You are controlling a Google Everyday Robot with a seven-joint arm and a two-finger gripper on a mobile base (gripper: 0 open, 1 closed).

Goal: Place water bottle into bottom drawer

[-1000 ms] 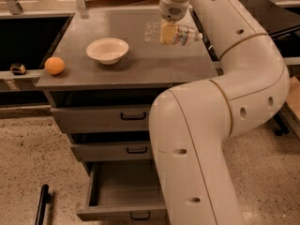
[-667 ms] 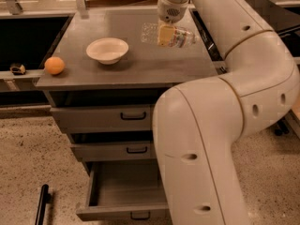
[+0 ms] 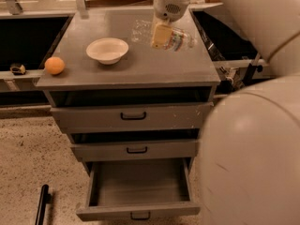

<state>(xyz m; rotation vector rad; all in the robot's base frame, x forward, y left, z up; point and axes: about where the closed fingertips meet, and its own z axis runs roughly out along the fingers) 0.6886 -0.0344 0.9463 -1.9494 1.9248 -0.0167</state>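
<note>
At the back right of the counter (image 3: 140,69), the gripper (image 3: 161,39) is lifting the bottle (image 3: 182,39). The fingers (image 3: 159,35) pinch the bottle about its middle. It lies sideways across them, low over the counter, hanging clear of the surface. Far below, the bottom drawer (image 3: 112,213) stands pulled out and open, the two drawers above it shut.

The grip is the first worry: a smooth, ribbed bottle held crosswise at one narrow band may swivel or slide out during the long drop to the drawer. The carry is the second: the path runs past the counter edge and the upper drawer fronts, and a long end sticking out could clip them. The bowl (image 3: 107,49) and orange (image 3: 55,65) sit well to the left, out of the way. The bulky arm (image 3: 248,163) crowds the drawer's right side and may make the reach awkward.
</note>
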